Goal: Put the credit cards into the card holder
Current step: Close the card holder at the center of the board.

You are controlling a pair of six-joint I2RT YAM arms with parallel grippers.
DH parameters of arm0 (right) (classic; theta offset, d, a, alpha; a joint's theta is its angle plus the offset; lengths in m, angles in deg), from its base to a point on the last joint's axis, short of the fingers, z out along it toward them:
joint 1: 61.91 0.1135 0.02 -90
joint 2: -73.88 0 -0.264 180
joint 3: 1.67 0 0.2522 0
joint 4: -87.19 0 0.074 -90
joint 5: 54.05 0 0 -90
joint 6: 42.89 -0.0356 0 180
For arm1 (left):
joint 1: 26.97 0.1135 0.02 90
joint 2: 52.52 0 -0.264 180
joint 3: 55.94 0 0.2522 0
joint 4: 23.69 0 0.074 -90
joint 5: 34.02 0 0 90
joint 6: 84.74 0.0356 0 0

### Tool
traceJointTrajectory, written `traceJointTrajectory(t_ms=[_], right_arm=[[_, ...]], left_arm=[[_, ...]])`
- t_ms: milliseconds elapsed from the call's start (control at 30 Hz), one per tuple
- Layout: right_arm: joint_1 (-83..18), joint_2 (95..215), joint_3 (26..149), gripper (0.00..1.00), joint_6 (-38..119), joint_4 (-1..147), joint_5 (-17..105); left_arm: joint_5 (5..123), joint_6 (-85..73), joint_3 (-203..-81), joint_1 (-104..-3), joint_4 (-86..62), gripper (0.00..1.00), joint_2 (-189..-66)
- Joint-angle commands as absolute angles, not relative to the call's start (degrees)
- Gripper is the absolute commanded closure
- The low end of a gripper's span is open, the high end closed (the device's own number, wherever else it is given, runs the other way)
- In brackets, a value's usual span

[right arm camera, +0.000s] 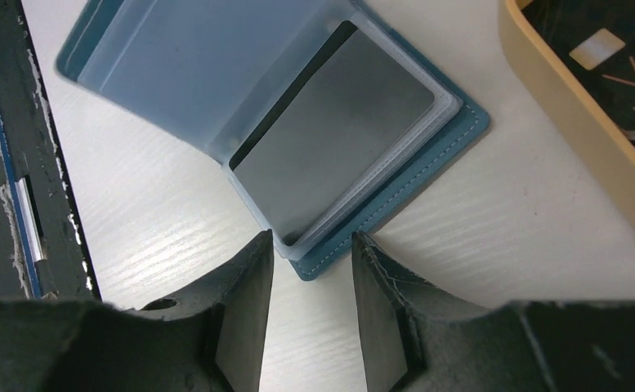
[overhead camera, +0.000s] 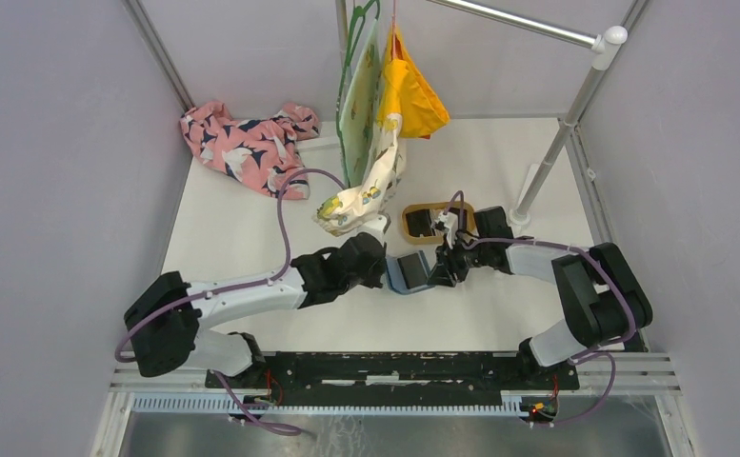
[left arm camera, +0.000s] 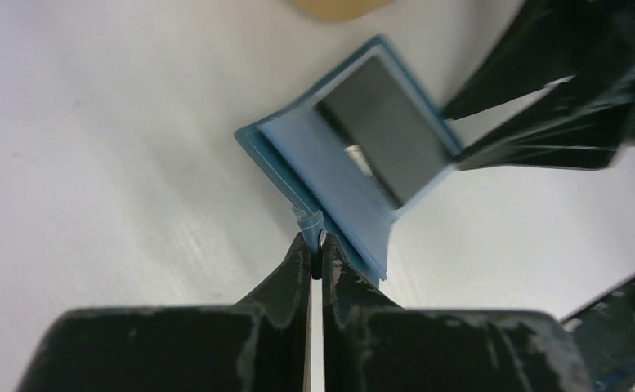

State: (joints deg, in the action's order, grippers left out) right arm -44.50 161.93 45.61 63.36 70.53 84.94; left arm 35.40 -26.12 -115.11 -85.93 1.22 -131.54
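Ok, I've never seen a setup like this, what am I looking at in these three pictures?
Two robot arms bolted to a white table. The wide picture looks down from above; the other two come from cameras on each wrist. The left pincer is shut on the edge of the open teal card holder. The right pincer is open, straddling the holder's corner, where a dark card sits in a clear sleeve. More cards lie in the tan tray. A pink cloth lies at the back.

The teal-blue soft folding card holder [left arm camera: 322,175] lay open beside the oval tan wooden tray [right arm camera: 575,106], one dark grey credit card [right arm camera: 338,139] sleeved inside; another dark card [right arm camera: 616,57] lay in the tray.
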Motion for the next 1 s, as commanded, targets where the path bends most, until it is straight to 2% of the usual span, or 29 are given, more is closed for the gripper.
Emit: traceJointTrajectory(t_ms=[0,200,367,600,800,967], right_arm=[[-43.0,162.2,44.3,0.54,59.4,77.6,87.8],[-44.3,160.8,45.1,0.53,57.4,78.5,89.4],[-51.4,154.3,48.5,0.55,64.9,70.0,79.2],[-54.6,150.1,47.6,0.55,68.0,69.8,84.3],[-55.7,151.2,49.1,0.7,73.3,65.5,97.9],[-55.7,150.4,47.9,0.77,76.6,65.2,104.0]], left_arm=[[46.6,-22.0,-115.0,-86.2,-12.2,0.98,-128.6],[53.1,-21.3,-123.6,-86.2,-18.3,0.98,-139.9],[54.2,-24.0,-125.9,-85.8,-23.2,0.98,-147.1],[54.7,-29.2,-128.2,-84.5,-24.9,0.98,-154.0],[62.3,-35.4,-128.4,-82.2,-27.8,0.71,-159.6],[71.5,-42.1,-123.3,-77.8,-37.6,0.58,-160.6]])
